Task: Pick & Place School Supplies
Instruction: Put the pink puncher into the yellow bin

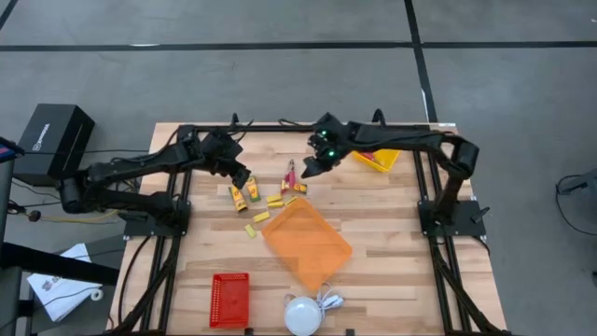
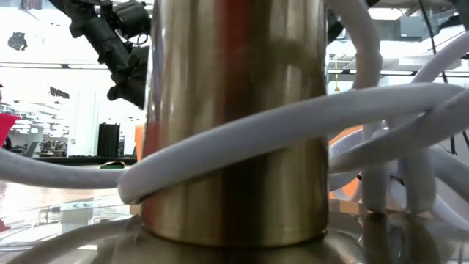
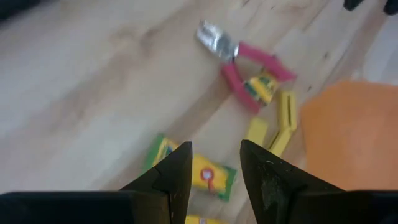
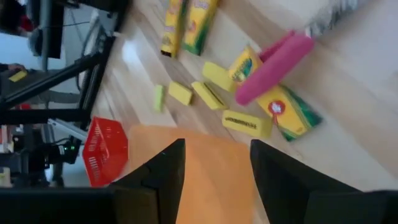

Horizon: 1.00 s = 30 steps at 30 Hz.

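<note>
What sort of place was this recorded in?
Probably a robotics lab or workshop: a wooden table on a bare grey floor, two dark arms mounted at its sides, and an open hall with equipment visible beyond in the low view.

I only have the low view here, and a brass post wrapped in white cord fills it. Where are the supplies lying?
Observer: Mid-table, seen from above: crayon packets, small yellow blocks and a pink-handled tool, beside an orange tray.
Operator: Is either arm holding anything?
Observer: No. The left jaws stand open above a packet, empty.
Operator: And the right?
Observer: Right jaws open too, empty, near the pink-handled tool.
</note>
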Tool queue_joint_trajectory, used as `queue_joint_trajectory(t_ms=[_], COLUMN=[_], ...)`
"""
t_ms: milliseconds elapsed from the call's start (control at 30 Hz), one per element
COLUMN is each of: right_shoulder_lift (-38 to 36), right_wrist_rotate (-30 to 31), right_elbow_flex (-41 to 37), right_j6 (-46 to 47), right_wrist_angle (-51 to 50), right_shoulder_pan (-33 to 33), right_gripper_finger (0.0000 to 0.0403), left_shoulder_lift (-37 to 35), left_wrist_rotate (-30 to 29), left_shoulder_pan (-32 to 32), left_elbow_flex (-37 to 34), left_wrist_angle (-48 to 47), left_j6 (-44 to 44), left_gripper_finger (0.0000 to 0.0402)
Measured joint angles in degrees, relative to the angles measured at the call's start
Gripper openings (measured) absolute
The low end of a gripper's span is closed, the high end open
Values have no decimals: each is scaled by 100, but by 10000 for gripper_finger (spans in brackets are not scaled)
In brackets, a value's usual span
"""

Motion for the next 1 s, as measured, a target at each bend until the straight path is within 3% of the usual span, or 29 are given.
queue_joint_trajectory(t_ms=[167, 433, 700, 1000], right_shoulder_lift=[345, 666, 699, 876], right_wrist_rotate=[0, 32, 727, 994], right_elbow_flex=[6, 7, 7, 16], right_j6=[387, 938, 1325, 1614], right_wrist_angle=[296, 742, 910, 1102], right_shoulder_pan=[52, 51, 122, 208], right_gripper_finger=[181, 202, 204, 199], left_shoulder_lift=[-3, -4, -4, -4], left_wrist_rotate=[329, 332, 333, 334], left_shoulder_pan=[87, 84, 84, 89], left_elbow_flex=[-371, -802, -918, -918], left_wrist_angle=[43, 341, 631, 756], left_j6=[-9, 8, -72, -72], left_gripper_finger=[131, 131, 131, 131])
